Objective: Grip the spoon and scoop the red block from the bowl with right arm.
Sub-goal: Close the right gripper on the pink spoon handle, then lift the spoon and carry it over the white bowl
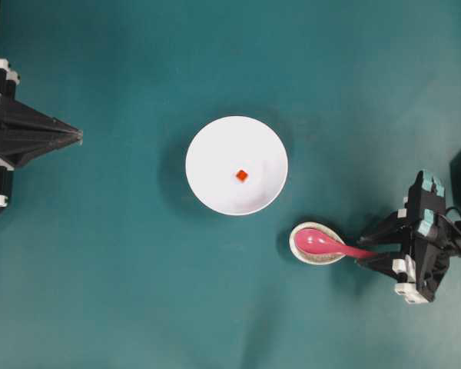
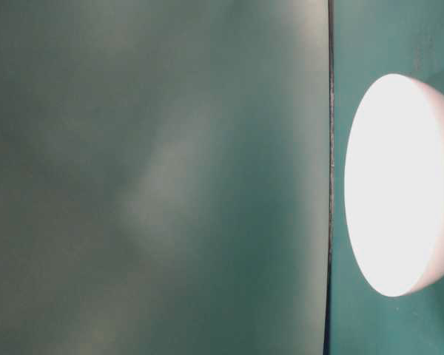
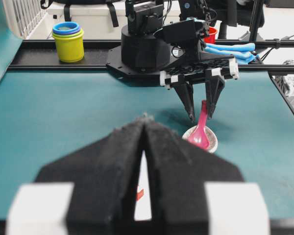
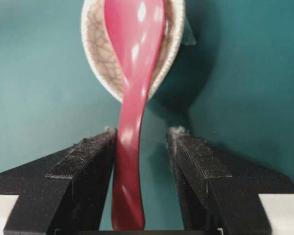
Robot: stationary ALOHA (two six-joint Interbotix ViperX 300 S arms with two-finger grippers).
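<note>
The white bowl (image 1: 207,138) sits mid-table with the tiny red block (image 1: 242,176) inside it. To its lower right the pink spoon (image 1: 330,246) lies with its scoop in a speckled oval rest (image 1: 301,250) and its handle pointing right. My right gripper (image 1: 361,252) is open and straddles the handle. In the right wrist view the spoon (image 4: 132,98) runs between the fingers of the right gripper (image 4: 143,133). The handle lies against the left finger, with a gap to the right one. My left gripper (image 1: 80,136) is shut and empty at the far left edge.
In the left wrist view, stacked yellow and blue cups (image 3: 68,39) and a blue cloth (image 3: 230,49) lie beyond the table's far edge. The table-level view shows only the bowl's side (image 2: 399,185) and blurred teal.
</note>
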